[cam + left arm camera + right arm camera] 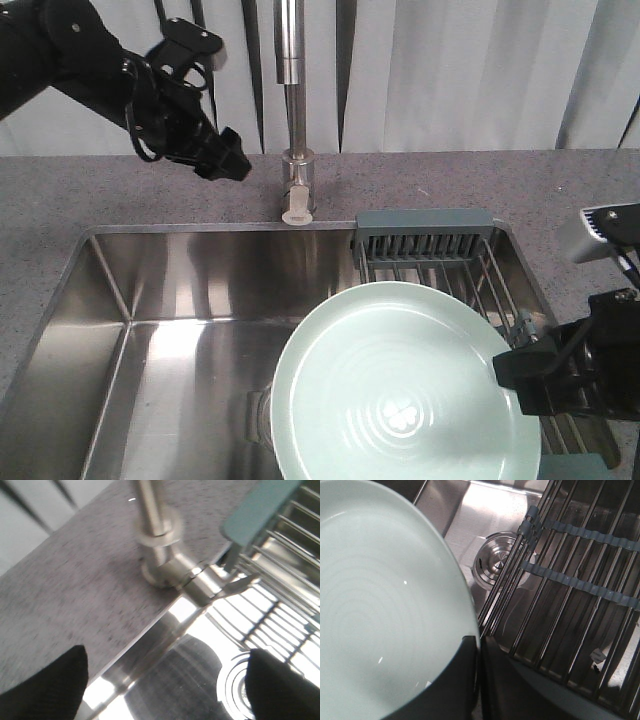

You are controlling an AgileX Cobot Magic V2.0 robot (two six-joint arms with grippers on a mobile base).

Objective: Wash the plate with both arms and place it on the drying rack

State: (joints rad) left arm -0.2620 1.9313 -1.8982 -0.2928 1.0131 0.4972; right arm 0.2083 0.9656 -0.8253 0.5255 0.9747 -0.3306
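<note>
Right fingers (455,680) pinch the plate (400,390) by its rim over the sink (180,300). Left fingers (45,685), spread wide, hover near the faucet (297,190). Next job looks like getting the water on.

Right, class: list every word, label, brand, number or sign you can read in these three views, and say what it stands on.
No readable words or numbers in any view.
plate: a small leaf-like emblem at its centre, no letters.
drying rack: a small pale tag shows between the rods, too small to read.
tap: no marking visible.
</note>
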